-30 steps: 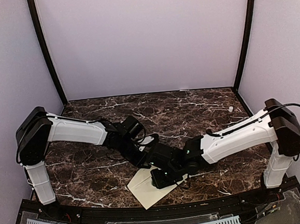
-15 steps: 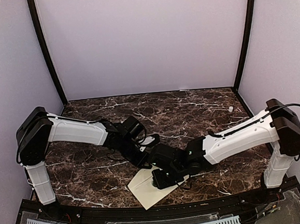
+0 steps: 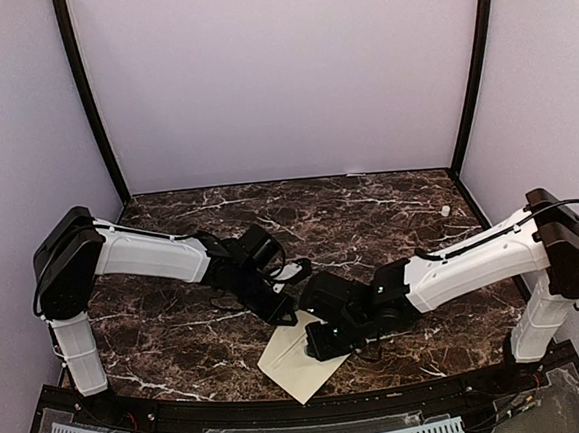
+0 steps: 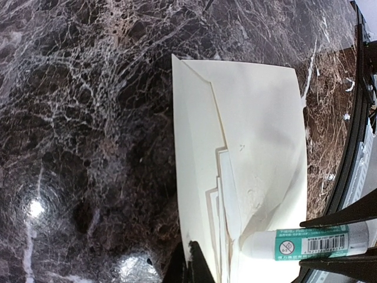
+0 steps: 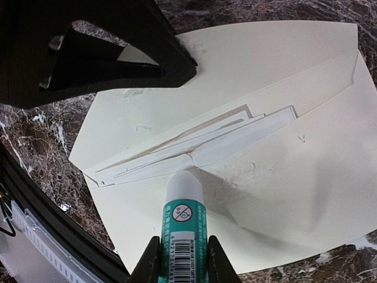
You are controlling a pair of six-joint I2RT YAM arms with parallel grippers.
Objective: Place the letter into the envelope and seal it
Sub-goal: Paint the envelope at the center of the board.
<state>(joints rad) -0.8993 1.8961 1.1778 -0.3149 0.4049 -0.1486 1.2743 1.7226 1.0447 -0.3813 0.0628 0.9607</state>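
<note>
Lilac walls surround the dark veined marble desk (image 3: 179, 336), where the cream-beige paper envelope (image 5: 283, 177) lies flat near the front edge with its flap open. Edges of the thin white letter (image 5: 235, 137) peek from its mouth, so it sits inside. The left arm's fingers (image 5: 177, 61), fully closed and empty, rest on the flap. The right arm's fingers (image 5: 148, 262) clamp a green-labelled white glue stick (image 5: 184, 218), its tip at the mouth. This looks like the gluing step: pin the flap, stroke lightly along its edge, and avoid smearing the letter. The envelope's face is dented and wrinkled near the tip.
</note>
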